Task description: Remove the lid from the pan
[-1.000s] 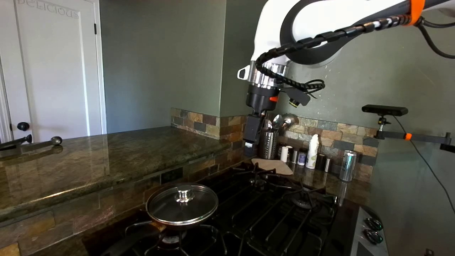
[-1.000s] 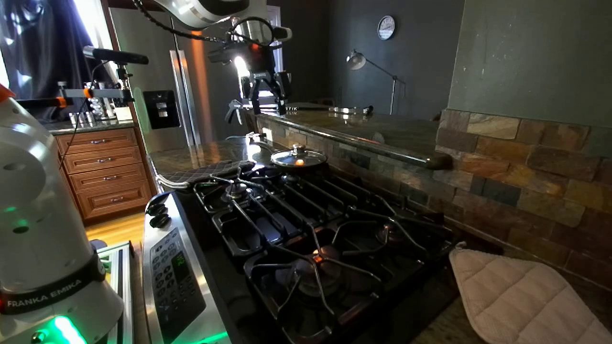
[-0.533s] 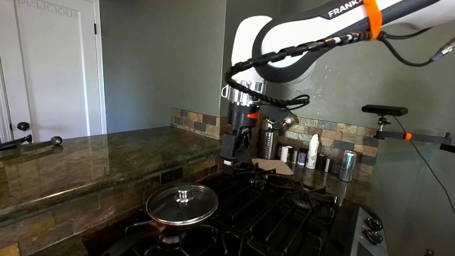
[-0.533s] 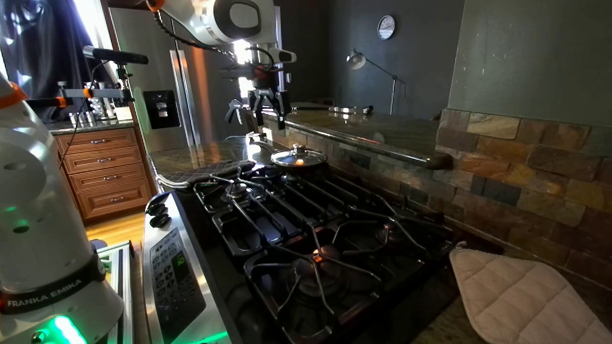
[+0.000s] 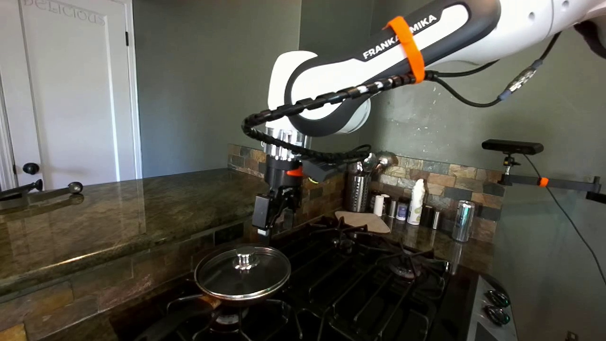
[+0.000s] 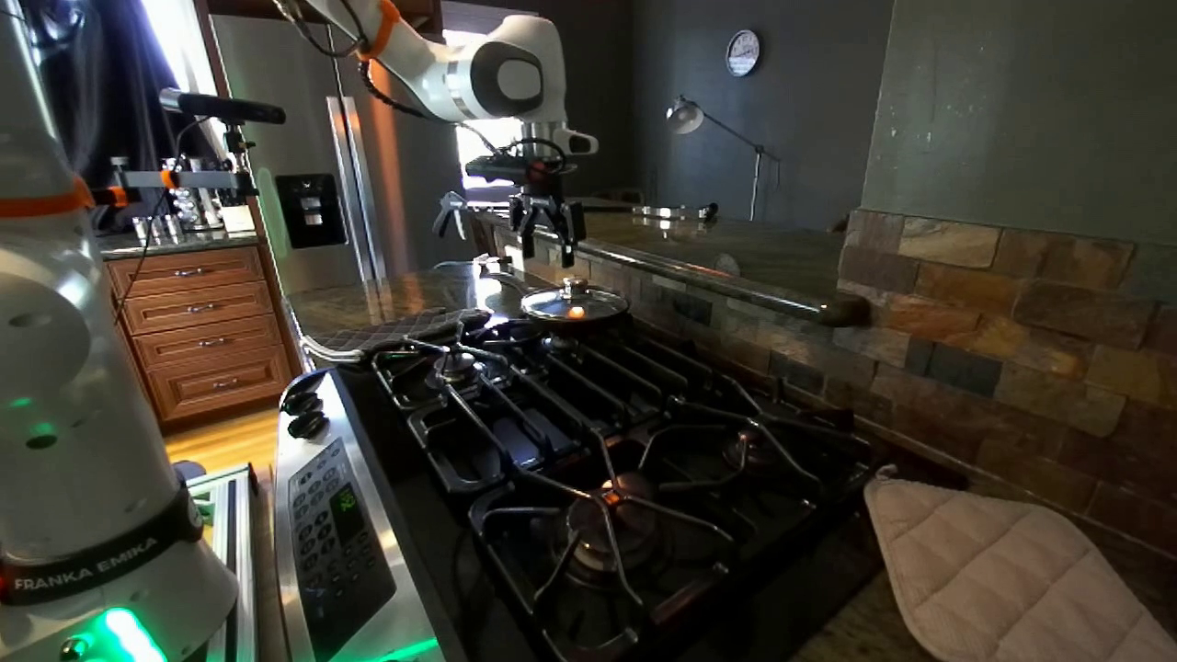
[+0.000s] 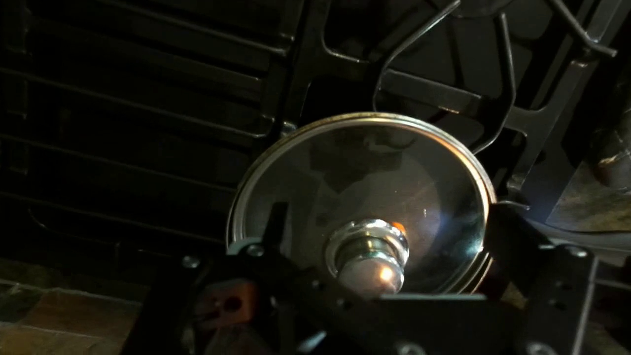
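At upper centre of an exterior view, you hold your empty gripper above the lid, jaws apart, likely to straddle its knob.

In an exterior view, the white door bears the word "DELICIOUS" high up, and the robot arm carries "FRANK" and "MIKA" in white letters, with an orange strap across the lettering. In an exterior view, the black band around the robot base reads "FRANKA EMIKA". The green characters on the stove display are too blurred to read; marks on the keypad, wall clock, tall white bottle and purple-labelled jar are too small to make out.
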Tool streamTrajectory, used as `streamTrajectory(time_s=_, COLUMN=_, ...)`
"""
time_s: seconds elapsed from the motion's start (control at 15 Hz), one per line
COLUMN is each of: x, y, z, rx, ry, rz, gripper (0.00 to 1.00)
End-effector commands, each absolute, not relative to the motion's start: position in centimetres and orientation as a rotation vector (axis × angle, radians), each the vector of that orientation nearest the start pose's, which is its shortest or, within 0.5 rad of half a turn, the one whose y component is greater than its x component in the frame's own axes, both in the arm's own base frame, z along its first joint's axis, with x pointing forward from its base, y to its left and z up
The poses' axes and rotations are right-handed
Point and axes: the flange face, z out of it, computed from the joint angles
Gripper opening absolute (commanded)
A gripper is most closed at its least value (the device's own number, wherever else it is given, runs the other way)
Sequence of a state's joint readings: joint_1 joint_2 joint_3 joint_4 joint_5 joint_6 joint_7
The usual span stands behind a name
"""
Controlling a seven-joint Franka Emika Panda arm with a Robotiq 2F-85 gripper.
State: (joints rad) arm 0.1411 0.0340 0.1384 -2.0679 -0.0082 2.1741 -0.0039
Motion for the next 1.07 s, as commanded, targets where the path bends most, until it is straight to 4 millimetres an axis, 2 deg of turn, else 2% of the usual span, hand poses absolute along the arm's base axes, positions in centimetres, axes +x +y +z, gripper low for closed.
streamTrajectory(time_s=0.0, x=56.8, y=17.1, z=40.9, rx=-3.106, ry=-0.457, rz=-0.122, gripper=1.00)
streamTrajectory(time_s=0.4, x=59.0, y=18.0, z=39.4, rx=-3.096, ry=-0.552, rz=-0.108, gripper=1.00)
streamTrajectory(time_s=1.0, x=59.9, y=18.6, z=37.4, rx=-3.072, ry=-0.665, rz=-0.090, gripper=1.00)
